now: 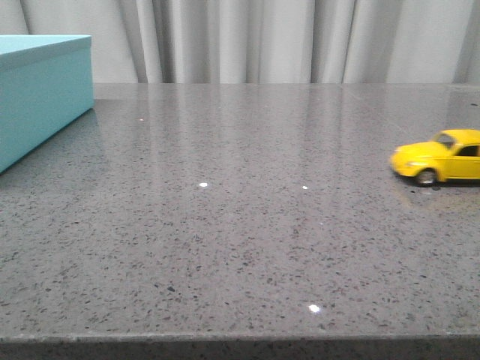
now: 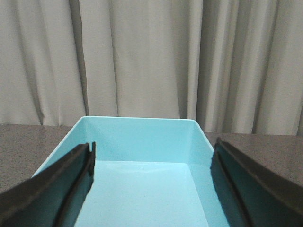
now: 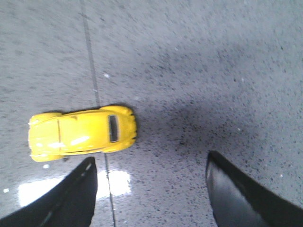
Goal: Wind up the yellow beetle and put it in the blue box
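A staged robot test bench, not a lived-in room
You are looking at a polished grey speckled stone tabletop backed wall to wall by pale pleated curtains, the plain backdrop typical of a lab recording setup

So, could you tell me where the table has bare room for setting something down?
The wide grey stretch between the blue box at far left and the yellow beetle at the right edge is bare. The box's inside is empty too. Nowhere is crowded.
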Available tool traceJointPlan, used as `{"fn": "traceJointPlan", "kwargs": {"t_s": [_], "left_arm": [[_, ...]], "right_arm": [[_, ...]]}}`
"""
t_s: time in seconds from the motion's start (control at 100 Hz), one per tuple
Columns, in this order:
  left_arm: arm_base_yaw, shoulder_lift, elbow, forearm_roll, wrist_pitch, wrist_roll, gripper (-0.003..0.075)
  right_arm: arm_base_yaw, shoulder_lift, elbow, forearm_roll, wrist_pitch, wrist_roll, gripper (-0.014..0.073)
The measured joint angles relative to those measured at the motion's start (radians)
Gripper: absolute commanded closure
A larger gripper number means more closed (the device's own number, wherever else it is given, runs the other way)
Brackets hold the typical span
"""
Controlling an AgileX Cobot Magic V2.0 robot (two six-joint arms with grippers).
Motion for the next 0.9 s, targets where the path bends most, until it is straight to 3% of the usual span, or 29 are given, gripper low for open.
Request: {"fn": "traceJointPlan", "kwargs": {"t_s": [0.26, 0.58, 0.9], "left_arm": [[0.0, 0.004, -0.004, -0.023, 0.016, 0.0, 0.0229], [-0.001, 0.117, -0.128, -0.023, 0.226, 0.011, 0.0229], [-0.004, 0.326, -0.343, -0.04, 0.499, 0.162, 0.0229]], "right_arm": [[0.031, -0.114, 0.0, 0.009, -0.052, -0.002, 0.0108], [0.091, -0.228, 0.061, 0.009, -0.188, -0.013, 0.0108], [0.108, -0.294, 0.2, 0.029, -0.279, -0.015, 0.0108]]}}
